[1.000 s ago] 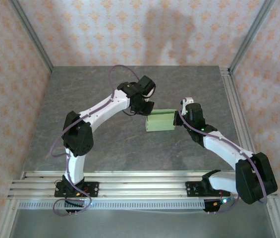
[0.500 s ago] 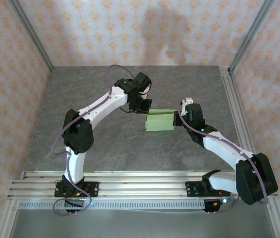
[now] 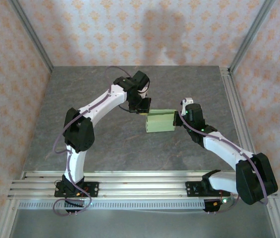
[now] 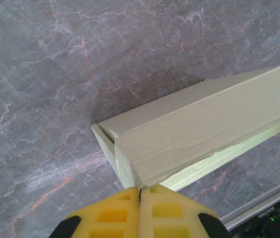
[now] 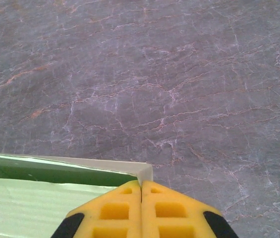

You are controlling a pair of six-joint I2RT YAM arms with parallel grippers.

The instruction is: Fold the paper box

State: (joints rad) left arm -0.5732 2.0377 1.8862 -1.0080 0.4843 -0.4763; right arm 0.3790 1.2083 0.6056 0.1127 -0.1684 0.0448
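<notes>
Box point(image 3: 159, 122) sitting mid-way across the table point(image 3: 105, 148), between both grippers.
The left gripper point(image 4: 140, 191) and right gripper point(image 5: 141, 184) are each resting at one end, jaws pressed together, the left one likely pinching the card. The thin card is looking light, springy and easily creased; taking a wall edge or flap near a corner is seeming safer than squeezing the hollow middle.

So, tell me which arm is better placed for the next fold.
Left, likely: the left gripper, shut, sits at the gaping end of the paper box, where the lid corner meets its tips. The right gripper, shut, rests at the opposite corner, seemingly steadying.
</notes>
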